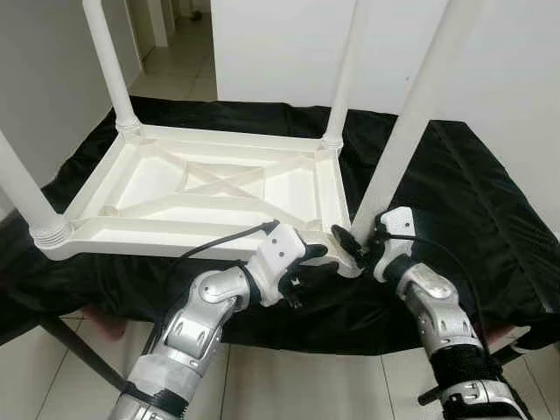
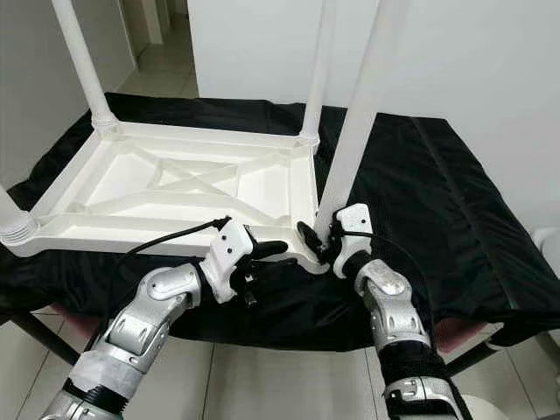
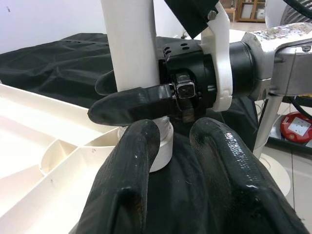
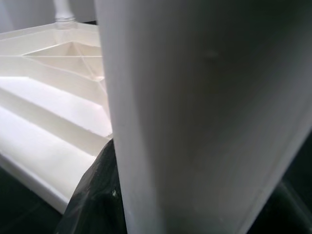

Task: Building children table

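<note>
So the white kids' table (image 1: 210, 188) is lying upside down on a black cloth (image 1: 455, 184) that's draped over some raised surface. Makes sense, since flipped over, the leg sockets at the corners point up and you can drop the legs straight in. Three legs are already standing in their corners: the far-left one (image 1: 107, 61), the far-right one (image 1: 348, 74) and the near-left one (image 1: 22, 188).

The fourth leg (image 1: 411, 114) is at the near-right corner of the table, which is where all the action is. The right gripper (image 1: 357, 243) is clamped around the bottom of that leg, just above the socket; in the left wrist view you can see one of its black fingers (image 3: 131, 105) wrapped across the white tube. Grabbing it low like that probably gives better control for lining it up with the socket and seating it.

The left gripper (image 1: 322, 258) sits right at that same corner, on the table's near edge, fingers spread apart and not holding anything as far as I can tell. My guess is it's there to brace the frame so the table doesn't slide on the cloth while the leg gets pushed or twisted in.

Looks like the last leg, so the build is nearly done. Can't tell if it's fully seated yet.
</note>
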